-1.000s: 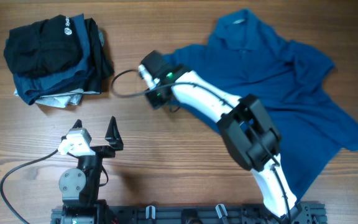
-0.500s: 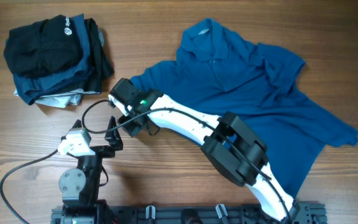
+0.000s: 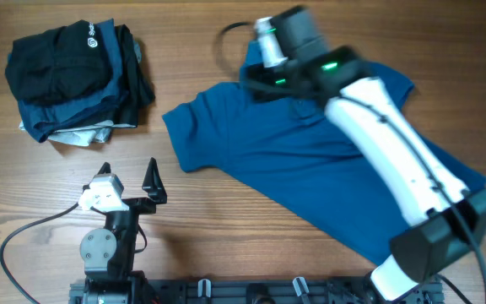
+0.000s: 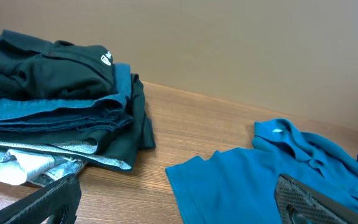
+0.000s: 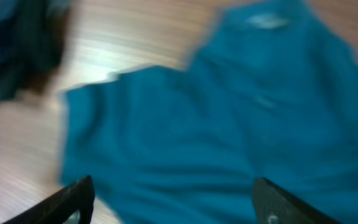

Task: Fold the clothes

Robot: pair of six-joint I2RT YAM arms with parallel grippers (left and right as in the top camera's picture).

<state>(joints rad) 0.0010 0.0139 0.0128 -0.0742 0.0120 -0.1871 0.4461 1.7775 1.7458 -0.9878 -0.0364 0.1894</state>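
The right gripper [image 5: 174,202] hangs with its jaws spread wide and nothing between them; the wrist view is blurred, but only flat cloth shows below the two dark fingers [image 5: 73,198], so it reads as released, not grasping. It sits over the far end of the medium-blue, short-sleeved polo shirt of soft fabric [image 3: 310,160], about at the collar, though whether it touches the cloth I cannot tell. From there the polo shirt runs away toward the near right: its long axis is a diagonal from collar at the far middle to hem at the near right, with one sleeve reaching left. The shirt lies spread on the wooden table [image 3: 226,224], not yet folded. The right arm is clearly the nearer for the collar end. The left gripper [image 3: 129,179] rests at the near left, fully open and empty, near that left sleeve but apart from it. A pile of folded dark garments [image 3: 74,80] sits at the far left, well apart.
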